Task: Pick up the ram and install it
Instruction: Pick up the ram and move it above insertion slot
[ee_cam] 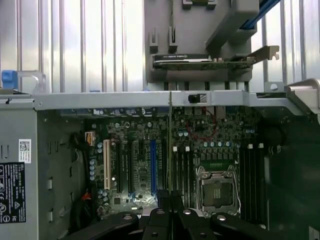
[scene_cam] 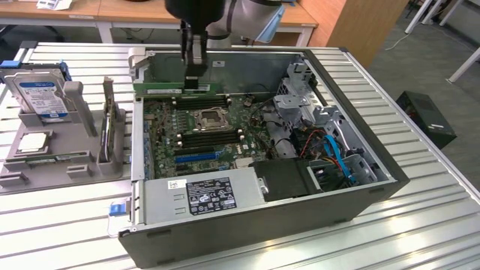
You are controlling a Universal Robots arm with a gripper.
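In the exterior view my gripper (scene_cam: pixel 197 84) is shut on the ram (scene_cam: pixel 161 88), a long green stick held level high over the middle of the motherboard (scene_cam: pixel 161 132) inside the open computer case (scene_cam: pixel 240 236). The stick hangs well above the black memory slots (scene_cam: pixel 199 103) on the near side of the processor socket (scene_cam: pixel 210 119). In the wrist view the ram (ee_cam: pixel 170 145) appears edge-on as a thin line running out from my gripper (ee_cam: pixel 170 199), over the slots (ee_cam: pixel 182 170) beside the socket (ee_cam: pixel 216 187).
A grey parts holder (scene_cam: pixel 45 169) stands at the exterior view's left with a hard drive (scene_cam: pixel 41 98), a silver processor chip (scene_cam: pixel 34 143) and an upright card (scene_cam: pixel 112 129). Inside the case are the power supply (scene_cam: pixel 202 194) and drive cages with cables (scene_cam: pixel 322 140).
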